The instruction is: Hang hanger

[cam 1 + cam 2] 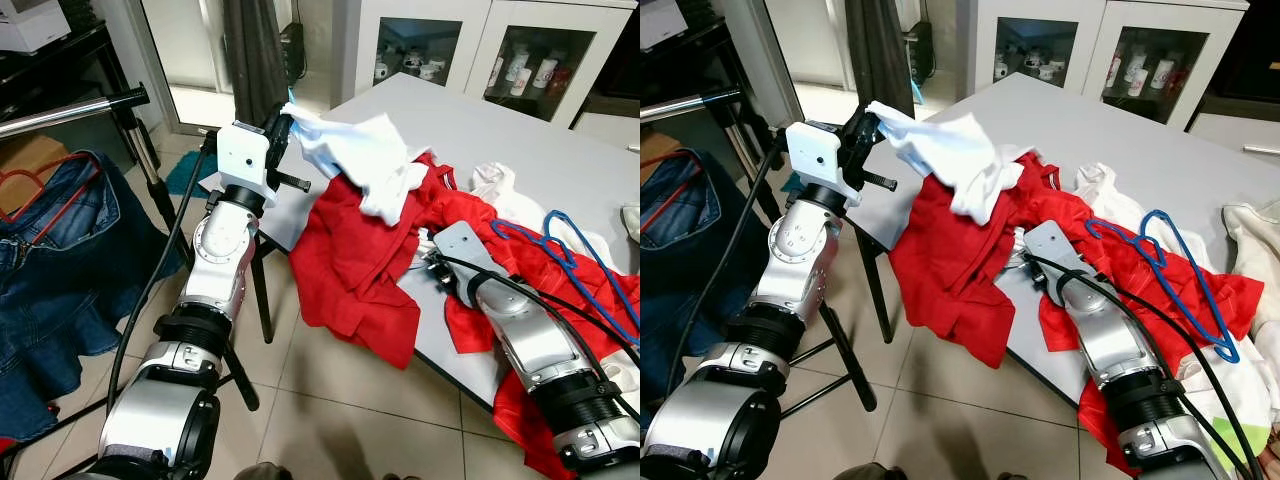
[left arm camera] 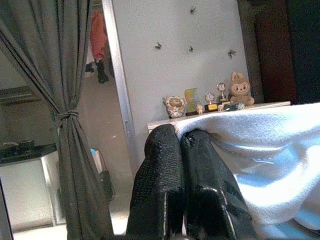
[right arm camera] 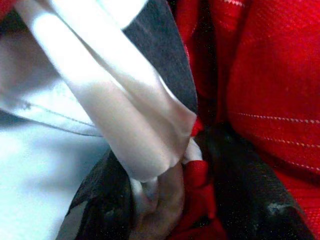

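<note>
Left gripper (image 1: 283, 128), raised at about 11 o'clock from the table corner, is clenched on a corner of the white garment (image 1: 360, 160); left wrist view shows its two black fingers (image 2: 160, 190) pressed together with the white cloth pinched beside them. At far left a metal rail (image 1: 70, 112) on its stand carries jeans (image 1: 60, 260) on a red hanger (image 1: 45, 185). Moving right, the red garment (image 1: 360, 260) drapes over the edge of the grey table (image 1: 480, 130), with the white cloth lying partly on top of it. Right gripper (image 1: 1025, 258) sits at the table's near edge, buried in red and white cloth; right wrist view shows white cloth and some red between its fingers, which stand apart, though the exact hold is hard to read. Blue hanger (image 1: 1170, 275), the task's thing, lies flat on the red cloth at roughly 3 o'clock from the right gripper, untouched.

Judged step: early sorting, lifting clothing off the pile; no hanger is in hand yet. Next move probably calls for getting a garment onto the blue hanger, then carrying it toward the rail at far left.

Head views give the layout of rail, pile and hanger; wrist views add the finger contact, and the left one also shows a curtain (image 2: 65, 115) and a shelf of small figurines (image 2: 205, 105).
</note>
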Robot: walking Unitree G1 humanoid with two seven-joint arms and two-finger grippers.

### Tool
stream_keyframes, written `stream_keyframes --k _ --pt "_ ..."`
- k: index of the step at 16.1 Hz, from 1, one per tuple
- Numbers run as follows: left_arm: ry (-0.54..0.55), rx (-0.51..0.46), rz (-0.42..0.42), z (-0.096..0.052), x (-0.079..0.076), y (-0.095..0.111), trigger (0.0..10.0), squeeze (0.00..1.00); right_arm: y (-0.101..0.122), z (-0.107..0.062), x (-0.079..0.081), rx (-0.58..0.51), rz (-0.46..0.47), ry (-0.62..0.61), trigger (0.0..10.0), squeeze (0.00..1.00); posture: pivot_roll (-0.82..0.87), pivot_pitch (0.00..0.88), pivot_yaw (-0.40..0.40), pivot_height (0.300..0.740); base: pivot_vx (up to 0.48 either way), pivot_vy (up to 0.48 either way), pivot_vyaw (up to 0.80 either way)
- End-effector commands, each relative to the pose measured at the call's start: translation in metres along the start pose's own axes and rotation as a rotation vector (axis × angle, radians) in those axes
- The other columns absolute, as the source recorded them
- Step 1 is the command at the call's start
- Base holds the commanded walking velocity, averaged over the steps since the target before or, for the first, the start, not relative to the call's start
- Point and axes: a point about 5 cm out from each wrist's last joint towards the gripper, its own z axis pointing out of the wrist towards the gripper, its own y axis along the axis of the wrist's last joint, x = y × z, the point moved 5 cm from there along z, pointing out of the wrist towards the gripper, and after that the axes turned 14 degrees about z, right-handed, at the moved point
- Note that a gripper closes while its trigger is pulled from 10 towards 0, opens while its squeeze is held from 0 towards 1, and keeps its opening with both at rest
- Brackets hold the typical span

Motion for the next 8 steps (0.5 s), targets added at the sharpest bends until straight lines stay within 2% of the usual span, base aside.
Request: stream_keyframes --k 1,4,5,6,7,8 --pt "0.08 -0.064 0.008 0.009 0.022 0.018 10.0 0.0 -0.012 -0.001 -0.024 0.051 0.001 -0.083 10.0 0.0 0.03 0.004 0.055 0.74 0.0 0.0 0.0" --pt "0.072 -0.055 0.006 0.008 0.018 0.015 10.0 0.0 -0.005 -0.002 -0.03 0.022 0.034 -0.102 10.0 0.0 0.03 0.004 0.058 0.74 0.0 0.0 0.0" --pt "0.063 -0.053 0.003 0.008 0.015 0.015 10.0 0.0 0.014 -0.009 -0.007 -0.044 0.095 0.061 10.0 0.0 0.03 0.002 0.059 0.74 0.0 0.0 0.0" --pt "0.061 -0.053 0.002 0.008 0.014 0.015 10.0 0.0 0.018 -0.012 0.002 -0.057 0.101 0.127 10.0 0.0 0.03 0.002 0.059 0.74 0.0 0.0 0.0" --pt "0.055 -0.053 0.002 0.008 0.012 0.015 10.0 0.0 0.021 -0.025 0.021 -0.066 0.06 0.279 10.0 0.0 0.03 0.003 0.06 0.74 0.0 0.0 0.0" --pt "0.054 -0.052 0.001 0.008 0.012 0.015 10.0 0.0 0.02 -0.03 0.025 -0.065 0.045 0.315 10.0 0.0 0.03 0.003 0.06 0.74 0.0 0.0 0.0"
